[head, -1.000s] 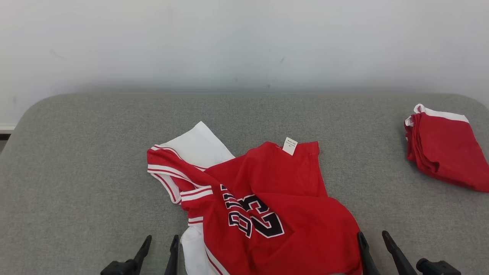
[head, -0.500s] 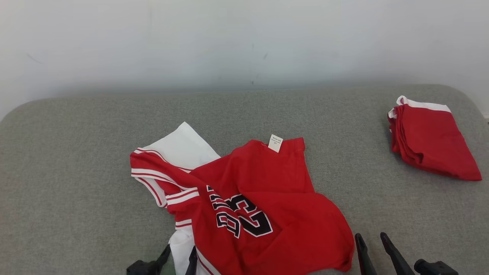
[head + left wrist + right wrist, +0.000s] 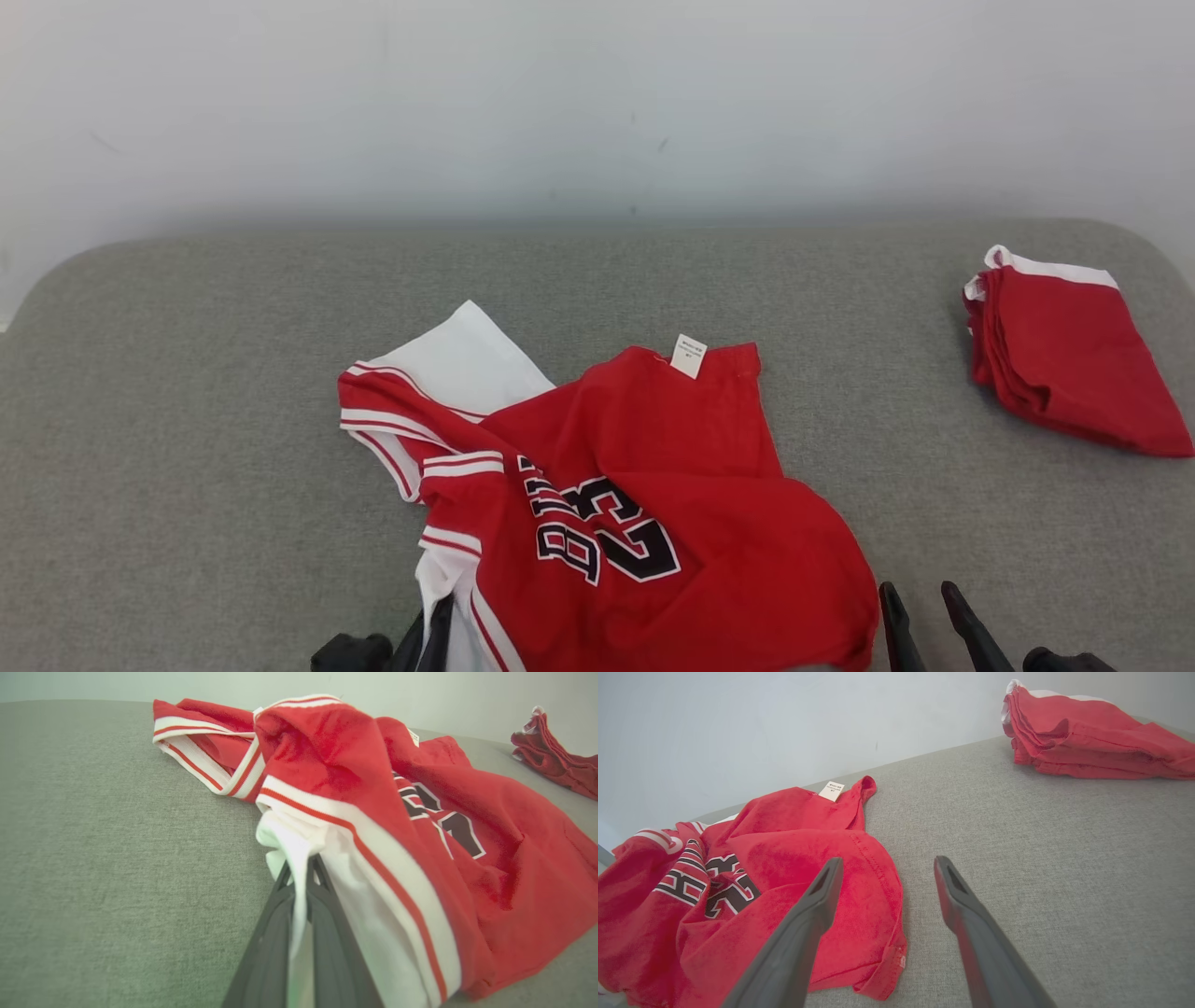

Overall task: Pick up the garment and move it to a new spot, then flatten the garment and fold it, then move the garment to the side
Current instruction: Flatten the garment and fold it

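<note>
Newly closed, the left end effector (image 3: 304, 870) clamps the garment's (image 3: 653, 439) white hem (image 3: 292, 837) at the worktop's (image 3: 187, 448) front edge. The right end effector (image 3: 887, 870) hovers, jaws apart.

The left gripper (image 3: 302, 870) has slid in and pinched the garment (image 3: 653, 448).

A pale, plain wall (image 3: 597, 93) is standing behind, showing a few small dark specks. A desk (image 3: 187, 373) covered in grey woven fabric is stretching across before it, its far corners curving round. Soft, even light is falling, leaving a faint shadow along the wall's foot.
</note>
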{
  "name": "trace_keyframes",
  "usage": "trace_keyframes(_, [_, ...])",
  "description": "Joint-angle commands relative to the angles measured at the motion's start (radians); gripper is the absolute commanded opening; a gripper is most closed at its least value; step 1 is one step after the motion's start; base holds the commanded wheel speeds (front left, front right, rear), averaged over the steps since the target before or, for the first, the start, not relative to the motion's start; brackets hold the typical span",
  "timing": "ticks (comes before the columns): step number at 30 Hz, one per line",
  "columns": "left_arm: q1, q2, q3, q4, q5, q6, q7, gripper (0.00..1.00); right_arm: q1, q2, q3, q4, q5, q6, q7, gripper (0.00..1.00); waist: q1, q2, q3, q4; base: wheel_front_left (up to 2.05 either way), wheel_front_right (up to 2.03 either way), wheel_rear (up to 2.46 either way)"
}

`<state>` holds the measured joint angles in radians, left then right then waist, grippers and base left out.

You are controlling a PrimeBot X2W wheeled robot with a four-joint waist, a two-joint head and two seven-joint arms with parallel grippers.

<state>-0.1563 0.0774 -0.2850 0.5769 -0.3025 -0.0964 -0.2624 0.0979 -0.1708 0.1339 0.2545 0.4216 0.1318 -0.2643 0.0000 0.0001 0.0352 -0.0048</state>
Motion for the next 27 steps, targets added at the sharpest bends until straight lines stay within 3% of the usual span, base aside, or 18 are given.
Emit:
trace_keyframes(1, [0.039, 0.010, 0.013, -0.030, 0.009, 0.012, -0.002, 0.00, 0.010, 0.006, 0.002, 0.000, -0.004, -0.003, 0.000, 1.00, 0.0000, -0.0001, -0.014, 0.030, 0.00, 0.00, 0.00])
trace_keyframes(7, [0.155, 0.010, 0.024, -0.154, 0.009, 0.059, 0.005, 0.00, 0.006, 0.019, 0.002, 0.001, -0.007, -0.003, 0.000, 1.00, 0.0000, -0.0001, -0.019, 0.077, 0.00, 0.00, 0.00])
trace_keyframes(13, [0.227, -0.007, 0.003, -0.233, -0.036, 0.069, 0.046, 0.00, -0.007, 0.022, 0.008, 0.006, -0.010, -0.003, 0.000, 1.00, 0.0000, -0.0001, -0.011, 0.095, 0.00, 0.00, 0.00])
trace_keyframes(14, [0.232, -0.007, -0.004, -0.237, -0.029, 0.074, 0.051, 0.38, -0.010, 0.024, 0.008, 0.007, -0.010, -0.003, 0.000, 1.00, 0.0000, -0.0001, -0.010, 0.096, 0.00, 0.00, 0.00])
trace_keyframes(15, [0.233, -0.009, -0.006, -0.242, -0.033, 0.078, 0.051, 1.00, -0.011, 0.025, 0.009, 0.009, -0.011, -0.003, 0.000, 1.00, 0.0000, -0.0001, -0.010, 0.097, 0.00, 0.00, 0.00])
trace_keyframes(27, [0.288, 0.035, 0.086, -0.328, -0.069, 0.103, 0.004, 1.00, 0.010, 0.028, -0.004, 0.008, -0.007, -0.003, 0.000, 1.00, 0.0000, -0.0001, -0.023, 0.099, 0.00, 0.00, 0.00])
